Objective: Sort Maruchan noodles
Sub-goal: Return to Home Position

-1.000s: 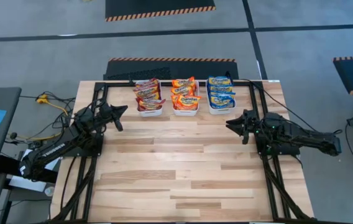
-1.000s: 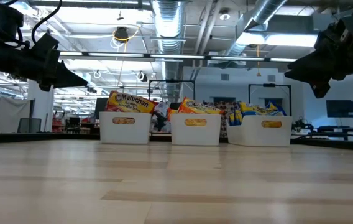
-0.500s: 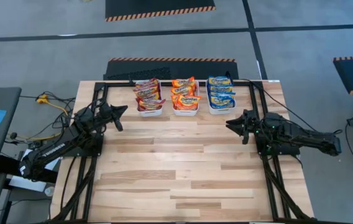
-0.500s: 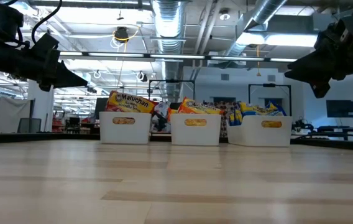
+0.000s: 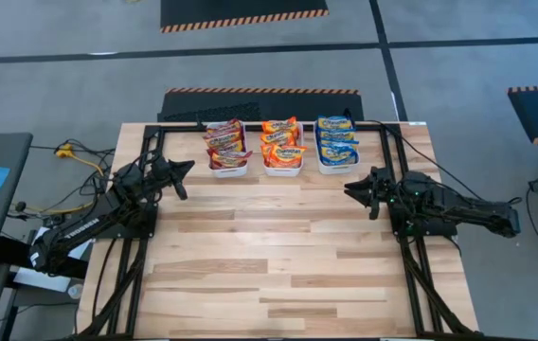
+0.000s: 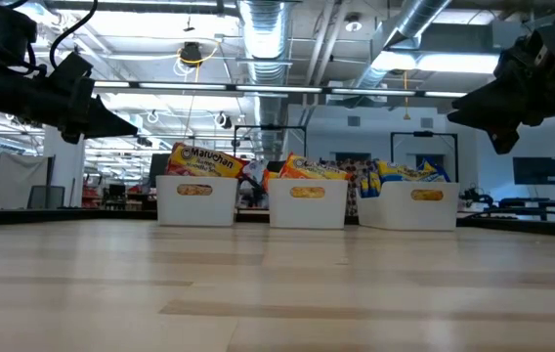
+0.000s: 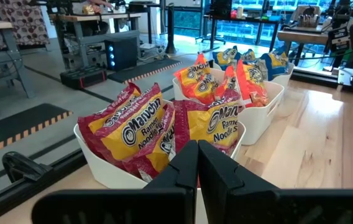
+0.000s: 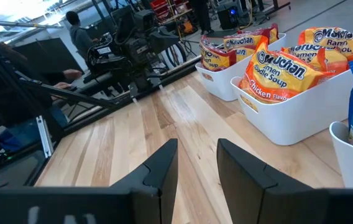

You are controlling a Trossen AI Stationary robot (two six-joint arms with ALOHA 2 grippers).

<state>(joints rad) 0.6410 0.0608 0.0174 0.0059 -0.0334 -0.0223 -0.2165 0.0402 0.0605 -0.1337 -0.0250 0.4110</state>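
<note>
**Arms at rest, nothing stirring: the sort looks complete**

You have no change to act on. Over the last second neither arm has shifted. The left arm [image 5: 108, 213] sits at the left edge of the table [image 5: 269, 265] and the right arm [image 5: 439, 204] at the right edge. Both are raised off the boards and point toward the bins. The left jaws are pressed together with nothing between them. The right jaws stand a narrow gap apart, also empty. From that stillness, you can judge the return to rest done or very nearly so.

The Maruchan noodles [image 5: 281, 142] all sit at the far end of the table, in three bins standing side by side. The maroon packets [image 5: 225, 142] are in the left white bin [image 5: 228, 171]. The orange packets [image 5: 281, 131] are in the middle white bin [image 5: 283, 172], and the blue packets [image 5: 336, 139] are in the right white bin [image 5: 337, 170]. No packet lies loose on the boards.

The packets are glossy and crinkled, standing on edge, leaning and overlapping. They are heaped above the rims, so a knock to a bin could well spill one.
</note>
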